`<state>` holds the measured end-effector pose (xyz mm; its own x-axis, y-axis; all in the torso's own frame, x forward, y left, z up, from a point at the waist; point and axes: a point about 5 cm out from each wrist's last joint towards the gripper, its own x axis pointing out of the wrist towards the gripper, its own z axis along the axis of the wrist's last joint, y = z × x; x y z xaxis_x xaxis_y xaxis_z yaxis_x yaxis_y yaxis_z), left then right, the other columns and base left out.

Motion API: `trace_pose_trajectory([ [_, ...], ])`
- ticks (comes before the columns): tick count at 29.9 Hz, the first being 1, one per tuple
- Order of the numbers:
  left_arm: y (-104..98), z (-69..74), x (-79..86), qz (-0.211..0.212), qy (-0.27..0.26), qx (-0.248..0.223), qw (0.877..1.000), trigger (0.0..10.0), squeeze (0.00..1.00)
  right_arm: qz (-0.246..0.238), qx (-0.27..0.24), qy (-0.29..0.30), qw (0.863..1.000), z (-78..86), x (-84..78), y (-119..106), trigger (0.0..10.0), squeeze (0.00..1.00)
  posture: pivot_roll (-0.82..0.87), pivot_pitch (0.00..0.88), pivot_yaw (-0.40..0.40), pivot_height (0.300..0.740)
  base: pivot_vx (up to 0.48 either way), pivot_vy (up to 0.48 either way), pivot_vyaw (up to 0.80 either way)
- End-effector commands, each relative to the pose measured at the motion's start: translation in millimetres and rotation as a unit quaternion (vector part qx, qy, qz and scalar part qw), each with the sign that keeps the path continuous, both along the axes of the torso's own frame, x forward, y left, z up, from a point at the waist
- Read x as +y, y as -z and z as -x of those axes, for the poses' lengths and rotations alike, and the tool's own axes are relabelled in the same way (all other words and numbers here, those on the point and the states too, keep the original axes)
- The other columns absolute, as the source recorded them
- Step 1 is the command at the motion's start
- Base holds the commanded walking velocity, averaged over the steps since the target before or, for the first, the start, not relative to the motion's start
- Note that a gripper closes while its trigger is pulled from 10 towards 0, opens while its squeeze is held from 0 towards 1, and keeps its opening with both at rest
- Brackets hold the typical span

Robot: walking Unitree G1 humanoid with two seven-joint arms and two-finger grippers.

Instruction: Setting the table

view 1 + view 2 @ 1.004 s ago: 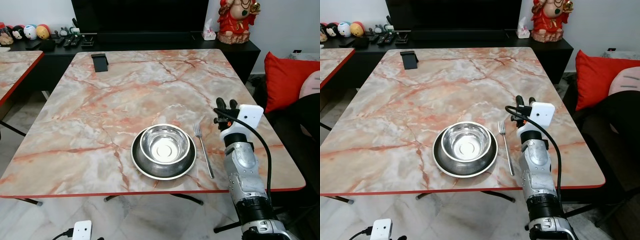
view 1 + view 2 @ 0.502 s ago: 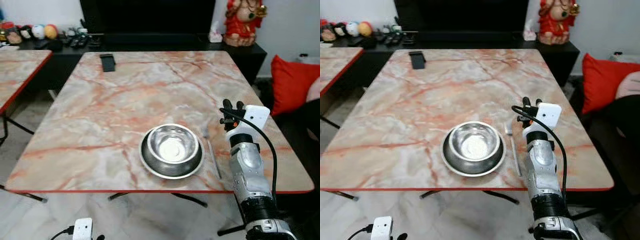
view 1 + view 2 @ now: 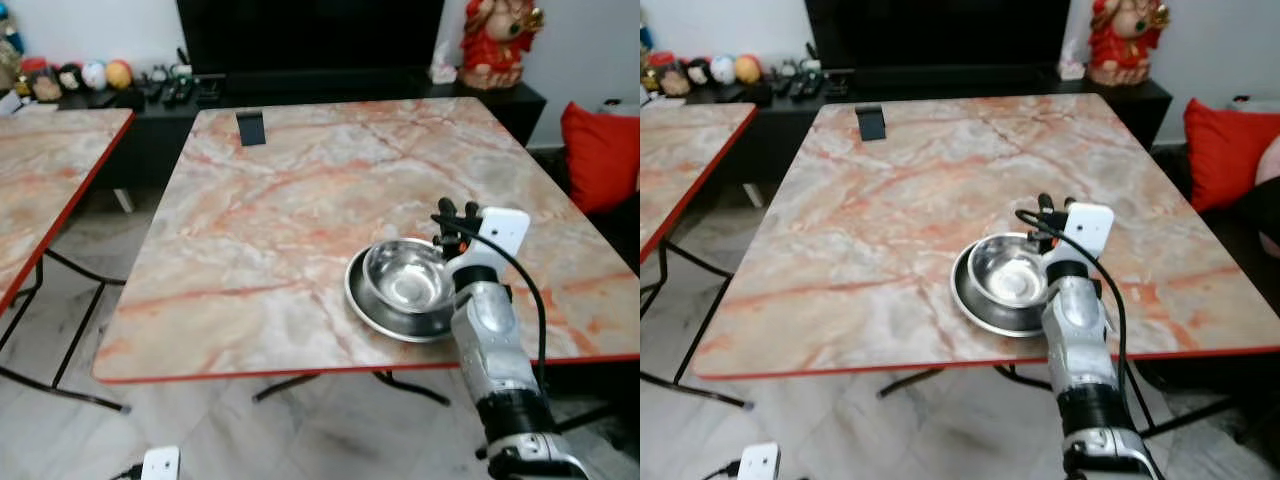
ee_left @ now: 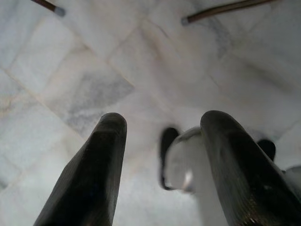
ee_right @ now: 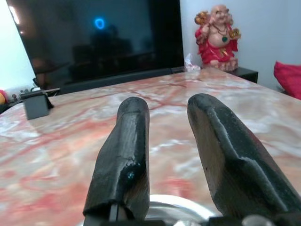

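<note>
Marble tabletop (image 3: 300, 220) fills the room's middle, a steel bowl (image 3: 405, 280) nested on its plate (image 3: 372, 305) at the near right edge. Right gripper (image 3: 456, 215) hovers beside them, fingers apart and empty; left gripper (image 4: 162, 155) hangs open over floor. Placing looks done; next likely fetching more tableware.

i had open marble table (image 3: 280, 200) across the far and left stretches, with just a small black stand (image 3: 250, 128) near the far edge. near the front edge the bowl (image 3: 405, 278) on its plate (image 3: 372, 308) blocked the way, close beside my right gripper (image 3: 456, 212).
</note>
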<state>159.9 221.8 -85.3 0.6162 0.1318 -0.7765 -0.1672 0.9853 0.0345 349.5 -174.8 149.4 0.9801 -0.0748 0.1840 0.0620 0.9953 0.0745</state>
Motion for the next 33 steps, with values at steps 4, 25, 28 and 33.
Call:
trace_pose_trajectory([
  [4, 1.8, 9.5, 11.3, -0.007, -0.012, 0.016, 1.000, 10.0, 0.00, -0.003, -0.011, -0.019, 1.000, -3.4, 14.4, -6.6, 10.0, 0.00, -0.07, 0.000, -0.003, 0.720, 0.000, 0.465, 0.00],
  [25, 4.3, 25.3, 26.6, -0.010, -0.026, 0.042, 0.999, 10.0, 0.00, 0.004, -0.008, -0.028, 1.000, -4.0, 19.2, -5.3, 10.0, 0.00, -0.07, 0.000, -0.005, 0.720, 0.000, 0.451, 0.21],
  [28, 4.7, 27.3, 27.8, -0.010, -0.027, 0.045, 0.999, 10.0, 0.00, 0.002, -0.008, -0.029, 1.000, -4.2, 19.7, -5.1, 10.0, 0.00, -0.07, 0.000, -0.005, 0.720, 0.000, 0.439, 0.00],
  [33, 4.8, 28.6, 28.7, -0.010, -0.028, 0.046, 0.998, 10.0, 0.00, 0.000, -0.007, -0.029, 1.000, -4.8, 20.3, -4.9, 10.0, 0.00, -0.06, 0.000, -0.003, 0.720, 0.000, 0.439, 0.00],
])
